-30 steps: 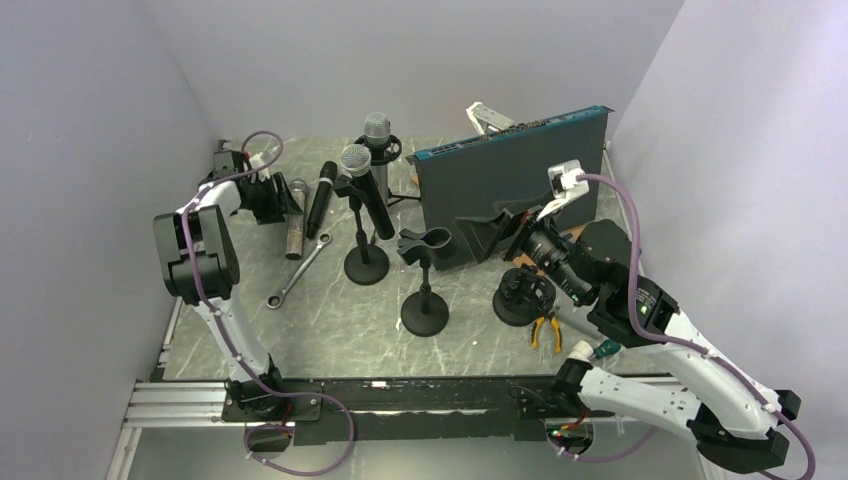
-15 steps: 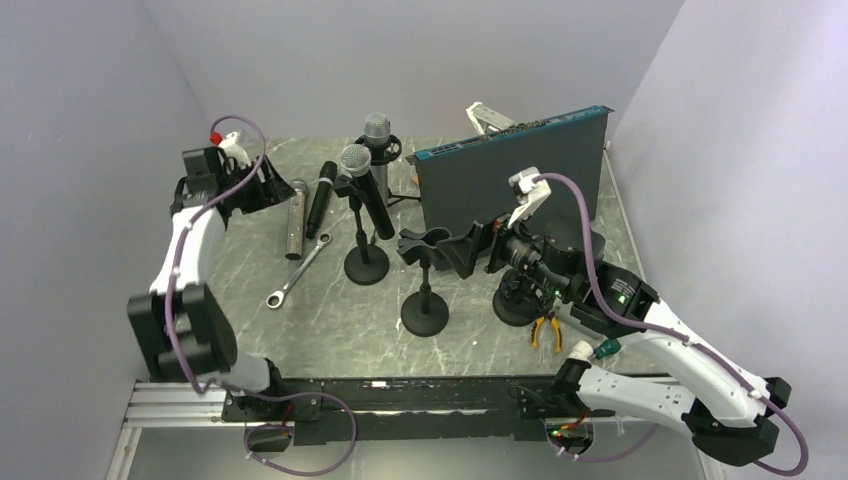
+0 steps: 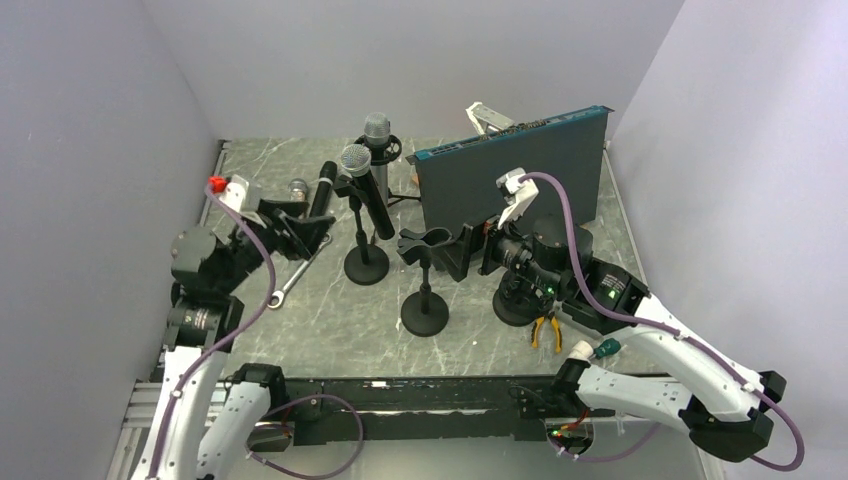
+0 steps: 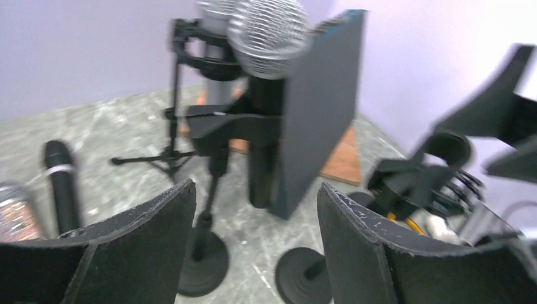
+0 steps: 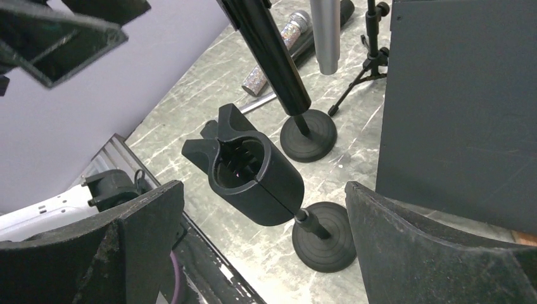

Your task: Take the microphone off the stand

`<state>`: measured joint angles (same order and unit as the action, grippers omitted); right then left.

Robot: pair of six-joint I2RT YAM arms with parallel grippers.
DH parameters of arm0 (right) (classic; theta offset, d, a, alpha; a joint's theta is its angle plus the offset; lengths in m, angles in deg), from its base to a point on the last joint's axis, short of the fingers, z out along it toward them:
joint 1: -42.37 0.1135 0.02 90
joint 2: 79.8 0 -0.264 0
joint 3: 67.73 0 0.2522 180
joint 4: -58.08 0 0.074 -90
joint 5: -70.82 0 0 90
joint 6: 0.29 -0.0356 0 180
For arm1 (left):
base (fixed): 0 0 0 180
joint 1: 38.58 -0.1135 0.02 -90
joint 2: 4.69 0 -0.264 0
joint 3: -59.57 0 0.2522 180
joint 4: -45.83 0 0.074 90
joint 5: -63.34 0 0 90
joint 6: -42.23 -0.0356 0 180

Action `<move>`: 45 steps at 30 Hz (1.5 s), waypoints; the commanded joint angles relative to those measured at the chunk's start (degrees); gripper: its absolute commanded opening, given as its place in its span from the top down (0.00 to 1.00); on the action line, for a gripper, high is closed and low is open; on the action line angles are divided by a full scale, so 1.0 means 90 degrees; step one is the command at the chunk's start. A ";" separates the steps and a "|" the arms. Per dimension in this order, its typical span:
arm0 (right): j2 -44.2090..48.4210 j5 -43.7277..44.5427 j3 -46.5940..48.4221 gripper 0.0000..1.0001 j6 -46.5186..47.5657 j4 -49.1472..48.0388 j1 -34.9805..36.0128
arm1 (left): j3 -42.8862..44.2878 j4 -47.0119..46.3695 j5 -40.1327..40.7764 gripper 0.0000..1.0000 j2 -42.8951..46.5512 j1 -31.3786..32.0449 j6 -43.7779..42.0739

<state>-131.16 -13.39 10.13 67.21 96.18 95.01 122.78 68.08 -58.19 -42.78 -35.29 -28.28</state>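
A black microphone (image 3: 364, 190) with a silver mesh head sits tilted in the clip of a round-based stand (image 3: 366, 266). It also shows in the left wrist view (image 4: 266, 95), straight ahead between my fingers. My left gripper (image 3: 296, 226) is open and empty, left of that stand and apart from it. In its own view (image 4: 256, 193) the jaws stand wide. My right gripper (image 3: 468, 250) is open and empty, right beside the empty clip (image 3: 424, 243) of a second stand (image 3: 425, 316). That clip (image 5: 253, 171) lies between my right fingers (image 5: 430, 247), untouched.
A silver-bodied microphone (image 3: 377, 140) stands in a tripod stand at the back. Two loose microphones (image 3: 322, 188) and a wrench (image 3: 290, 285) lie at the left. An upright dark panel (image 3: 520, 180), a black round object (image 3: 520, 296) and yellow pliers (image 3: 545, 328) are at the right.
My left arm swung from the back-left corner forward, so its gripper now faces the stand with the microphone. My right gripper moved left up to the empty clip.
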 commanded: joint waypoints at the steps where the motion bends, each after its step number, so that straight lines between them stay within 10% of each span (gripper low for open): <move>1: -0.0009 -0.0101 0.0117 0.01 0.0015 -0.0294 -0.0021 | -0.0551 -0.1350 -0.0532 0.26 0.0456 0.0793 0.0297; 5: 0.0010 -0.0088 0.0120 0.02 -0.0009 -0.0352 -0.0025 | -0.0577 -0.2261 -0.1083 0.23 0.0157 0.1641 0.0648; 16: -0.0246 -0.0094 0.0305 0.13 0.0031 -0.0410 -0.0019 | 0.0561 -0.1359 0.1060 0.27 -0.1250 0.4733 -0.0918; 21: -0.0368 -0.0086 0.0383 0.33 0.0136 -0.0426 -0.0027 | 0.0623 -0.1387 0.1333 0.33 -0.1379 0.4899 -0.1063; 45: -0.0261 -0.0522 -0.0554 0.53 -0.0341 -0.0400 -0.0031 | -0.0384 -0.1121 0.1246 0.59 -0.1617 0.4902 -0.0638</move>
<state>-133.89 -15.14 8.82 66.66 91.18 94.66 123.46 54.85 -44.55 -57.20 8.56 -36.98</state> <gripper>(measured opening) 0.480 0.416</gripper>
